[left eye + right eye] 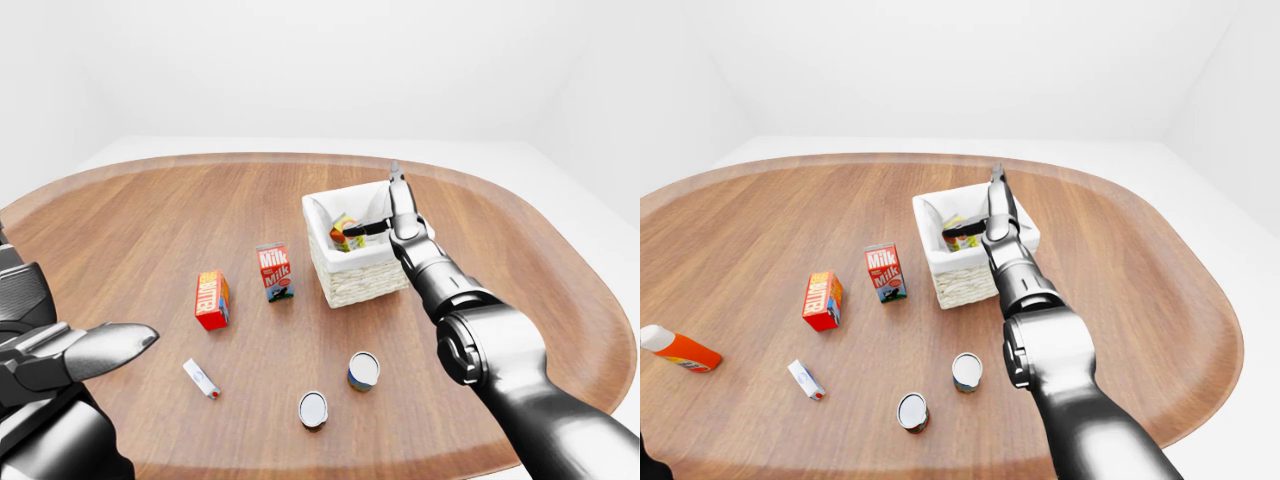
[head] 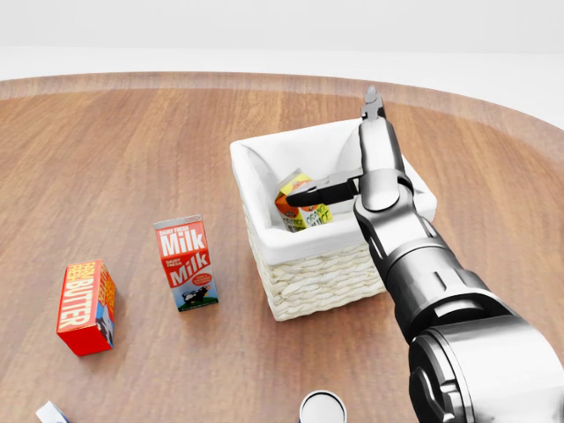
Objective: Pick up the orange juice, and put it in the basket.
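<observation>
The orange juice (image 2: 302, 205) lies tilted inside the basket (image 2: 308, 264), down against its white lining, and the right hand (image 2: 357, 167) stands over the basket with its fingers (image 2: 322, 191) spread — one points up past the far rim, another reaches sideways just above the carton without closing on it. So the step in hand, as I judge it, is the withdrawal: the carton looks released, and the job is to leave it there. The clean way is to lift the hand straight up until the lower finger clears the rim, then draw the arm off toward the desk's near right edge — no sideways sweep, which could catch the lining or tip the basket. The left hand (image 1: 85, 350) shows at the left-eye view's lower left, fingers apparently loose and holding nothing; it needs no part. The milk carton (image 2: 185, 263) and butter box (image 2: 85, 307) stand well apart on the basket's left.
</observation>
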Tool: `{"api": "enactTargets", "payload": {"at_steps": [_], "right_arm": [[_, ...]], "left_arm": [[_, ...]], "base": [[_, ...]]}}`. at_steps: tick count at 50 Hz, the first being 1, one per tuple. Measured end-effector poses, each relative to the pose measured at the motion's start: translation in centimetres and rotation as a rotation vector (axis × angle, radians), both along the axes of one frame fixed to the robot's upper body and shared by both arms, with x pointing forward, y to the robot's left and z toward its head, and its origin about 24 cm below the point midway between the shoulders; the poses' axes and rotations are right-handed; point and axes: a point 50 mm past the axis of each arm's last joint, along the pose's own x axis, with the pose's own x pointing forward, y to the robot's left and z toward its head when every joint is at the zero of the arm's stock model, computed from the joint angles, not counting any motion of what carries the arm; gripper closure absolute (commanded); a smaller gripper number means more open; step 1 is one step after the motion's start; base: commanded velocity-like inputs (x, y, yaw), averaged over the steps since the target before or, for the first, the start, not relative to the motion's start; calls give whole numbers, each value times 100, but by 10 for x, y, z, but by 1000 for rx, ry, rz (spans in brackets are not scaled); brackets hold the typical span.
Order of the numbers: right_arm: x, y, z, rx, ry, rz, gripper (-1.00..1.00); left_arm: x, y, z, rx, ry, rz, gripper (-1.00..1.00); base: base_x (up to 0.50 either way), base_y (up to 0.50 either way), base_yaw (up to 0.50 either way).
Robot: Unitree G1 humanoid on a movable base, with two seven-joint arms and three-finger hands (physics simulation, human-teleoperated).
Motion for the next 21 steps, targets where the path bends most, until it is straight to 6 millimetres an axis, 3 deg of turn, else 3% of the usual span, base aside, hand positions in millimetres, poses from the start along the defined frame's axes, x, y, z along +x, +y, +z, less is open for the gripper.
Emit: {"api": "enactTargets", "payload": {"at_steps": [21], "right_arm": [[1, 0, 3, -2, -8, 1, -100]], "left_arm": [[0, 0, 0, -6, 0, -3, -100]], "base": [[0, 0, 0]]}}
